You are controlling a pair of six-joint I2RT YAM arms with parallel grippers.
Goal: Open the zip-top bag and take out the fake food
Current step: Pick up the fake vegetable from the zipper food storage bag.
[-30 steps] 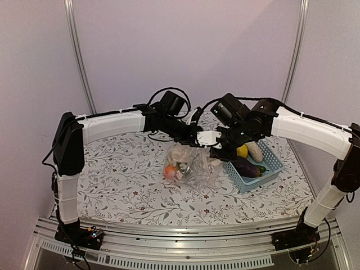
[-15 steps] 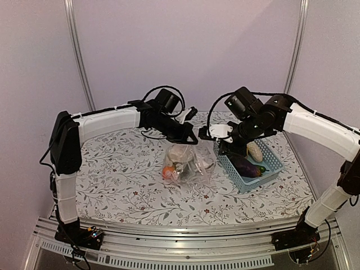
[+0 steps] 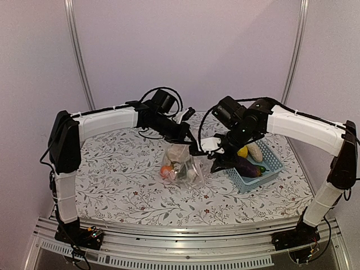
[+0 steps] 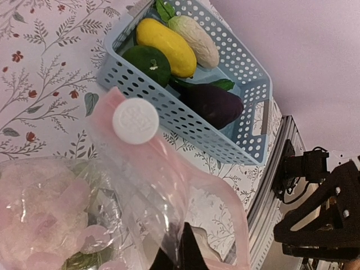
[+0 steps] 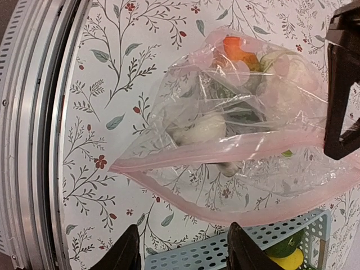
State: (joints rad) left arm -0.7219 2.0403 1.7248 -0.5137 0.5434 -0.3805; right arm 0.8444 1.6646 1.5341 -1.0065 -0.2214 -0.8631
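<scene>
The clear zip-top bag (image 3: pixel 180 166) lies mid-table with its pink-rimmed mouth open toward the basket. It also shows in the left wrist view (image 4: pixel 140 185) and the right wrist view (image 5: pixel 247 112). An orange piece (image 5: pixel 233 48), a white piece (image 5: pixel 205 128) and green bits are inside it. My left gripper (image 3: pixel 191 143) is shut on the bag's upper rim (image 4: pixel 183 250). My right gripper (image 3: pixel 216 157) is open and empty, well above the table just outside the mouth (image 5: pixel 181 247). A yellow piece (image 4: pixel 166 45), a green one (image 4: pixel 147 63), a white one (image 4: pixel 194 39) and the eggplant (image 4: pixel 216 104) lie in the basket.
The light-blue slotted basket (image 3: pixel 275 163) stands right of the bag, almost touching its mouth (image 4: pixel 169 107), and lies under my right fingers (image 5: pixel 197 260). The metal rail of the table's near edge (image 5: pixel 34 140) is close. The left gripper's black body (image 5: pixel 343 84) hangs over the bag's far side.
My right gripper swung out over the basket, then came back lower beside the bag's mouth. My left gripper has closed on the rim, and the bag has shifted slightly left.
</scene>
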